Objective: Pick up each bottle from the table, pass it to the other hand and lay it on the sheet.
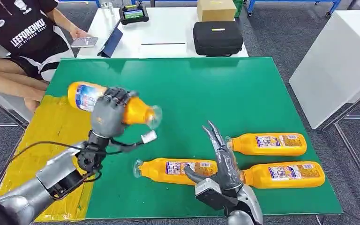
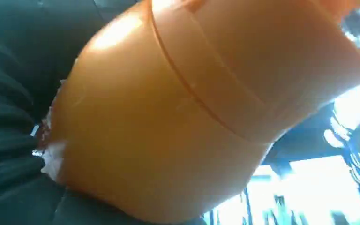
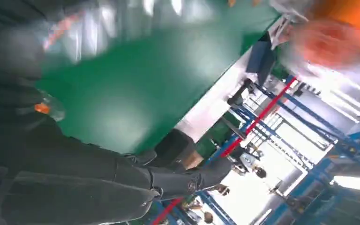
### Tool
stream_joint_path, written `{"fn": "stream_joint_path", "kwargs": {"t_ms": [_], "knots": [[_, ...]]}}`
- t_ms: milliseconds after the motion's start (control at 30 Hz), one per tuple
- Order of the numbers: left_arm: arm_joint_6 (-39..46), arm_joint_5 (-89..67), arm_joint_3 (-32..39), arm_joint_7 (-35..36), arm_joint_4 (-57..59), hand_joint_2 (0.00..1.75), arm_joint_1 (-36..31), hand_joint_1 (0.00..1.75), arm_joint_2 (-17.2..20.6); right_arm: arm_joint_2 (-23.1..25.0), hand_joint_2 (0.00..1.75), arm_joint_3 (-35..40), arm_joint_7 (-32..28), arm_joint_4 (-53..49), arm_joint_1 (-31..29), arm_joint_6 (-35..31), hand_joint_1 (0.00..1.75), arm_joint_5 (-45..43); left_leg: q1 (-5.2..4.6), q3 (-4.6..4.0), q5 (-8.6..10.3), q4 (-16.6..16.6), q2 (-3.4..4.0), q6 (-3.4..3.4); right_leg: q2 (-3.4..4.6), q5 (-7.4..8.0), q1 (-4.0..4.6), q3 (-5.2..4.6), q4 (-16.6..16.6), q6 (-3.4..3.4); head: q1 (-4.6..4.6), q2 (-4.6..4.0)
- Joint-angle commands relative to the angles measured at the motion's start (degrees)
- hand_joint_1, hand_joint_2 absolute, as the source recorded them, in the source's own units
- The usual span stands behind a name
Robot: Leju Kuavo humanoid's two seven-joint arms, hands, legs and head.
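Left hand (image 1: 107, 116) grasps a bottle (image 1: 88, 96) mid-body, held in the air above the green table (image 1: 243, 93). Right hand (image 1: 222, 161) released, fingers spread. Full orange bottle looks heavy, smooth, likely slippery; grip the label band, not the neck

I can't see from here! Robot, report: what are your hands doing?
Left hand holds orange plastic bottle aloft. Right hand open, empty. Nothing in the way.

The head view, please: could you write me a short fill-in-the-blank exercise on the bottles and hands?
1. The held bottle is gripped by the robot's ____ hand.
2. ____ other bottles lie on the green mat.
3. The right hand is ____, holding nothing.
4. The strip beside the mat is ____.

Missing words: left; three; open; yellow
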Motion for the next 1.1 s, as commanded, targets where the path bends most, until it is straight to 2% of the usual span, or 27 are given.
{"fn": "stream_joint_path", "kwargs": {"t_ms": [33,67,133,367,500,700,733,800,900,1100], "knots": [[0.0,0.0,3.4,-10.6,23.6,1.75,-5.4,1.75,-0.3,-2.1,1.75,-0.7,0.9,-1.2,0.2,-1.3,0.0,3.2,0.17,0.1,-0.12,0.1,-0.1,-0.26,-0.23,-0.13,0.17,0.16,0.0,-0.07,-0.06,0.0],[0.0,0.0,10.7,-14.3,28.6,1.75,-5.1,1.75,-2.9,-2.4,1.75,0.0,2.3,-1.3,0.2,-0.8,0.0,7.0,0.12,0.01,-0.04,0.0,-0.12,-0.19,-0.21,-0.06,0.14,0.05,0.0,-0.05,-0.04,0.0],[-3.3,0.0,17.1,-16.5,39.6,1.75,-7.2,1.75,-7.6,-3.7,1.75,2.8,9.1,0.9,-1.4,5.1,0.0,17.3,0.1,0.02,-0.02,0.0,-0.27,-0.19,-0.33,-0.08,0.13,0.09,0.0,-0.03,-0.04,0.0],[-5.3,-0.2,18.8,-16.0,40.9,1.75,-6.6,1.75,-8.3,-3.1,1.75,3.6,10.9,2.7,-2.1,7.0,0.0,20.4,0.22,0.15,-0.09,0.0,-0.18,-0.25,-0.36,-0.12,0.22,0.24,-0.1,-0.02,-0.07,0.0],[-8.1,0.3,22.0,-14.7,41.4,1.75,-6.1,1.75,-9.7,-2.2,1.75,3.5,12.0,2.7,-1.5,8.3,0.0,22.5,0.25,0.14,-0.13,0.1,-0.24,-0.24,-0.39,-0.15,0.25,0.28,-0.1,0.0,-0.04,0.0],[-12.6,8.1,31.9,-22.0,41.4,1.75,-5.0,1.75,-12.6,-1.6,1.75,3.3,13.9,3.0,-1.1,11.0,0.0,25.1,0.14,-0.06,-0.01,0.0,-0.3,-0.15,-0.37,-0.08,0.14,0.08,0.0,0.0,-0.04,0.0],[-13.5,10.4,34.6,-24.3,40.8,1.75,-4.5,1.75,-13.1,-1.4,1.75,3.3,14.3,3.1,-1.2,11.7,0.0,25.8,0.28,0.17,-0.17,0.1,-0.38,-0.34,-0.56,-0.24,0.27,0.39,0.0,-0.01,-0.02,0.0],[-13.6,10.9,35.3,-24.9,40.6,1.75,-4.3,1.75,-13.2,-1.2,1.75,3.3,14.4,3.1,-1.3,12.0,0.0,25.9,0.13,-0.07,-0.02,0.0,-0.33,-0.15,-0.37,-0.06,0.13,0.07,-0.1,0.0,-0.02,0.0],[-15.9,14.5,40.7,-30.2,39.7,1.75,-2.7,1.75,-14.1,-1.0,1.75,3.5,15.4,4.1,-2.0,14.4,0.0,28.3,0.21,0.06,-0.12,0.0,-0.29,-0.27,-0.43,-0.13,0.21,0.23,-0.1,-0.02,-0.04,0.0],[-16.7,17.0,44.0,-33.7,39.0,1.75,-0.9,1.75,-14.6,-0.6,1.75,3.8,15.6,6.2,-3.2,15.7,0.0,29.1,0.14,-0.04,-0.03,0.0,-0.23,-0.14,-0.32,-0.05,0.13,0.07,-0.1,0.0,-0.04,0.0]]}}
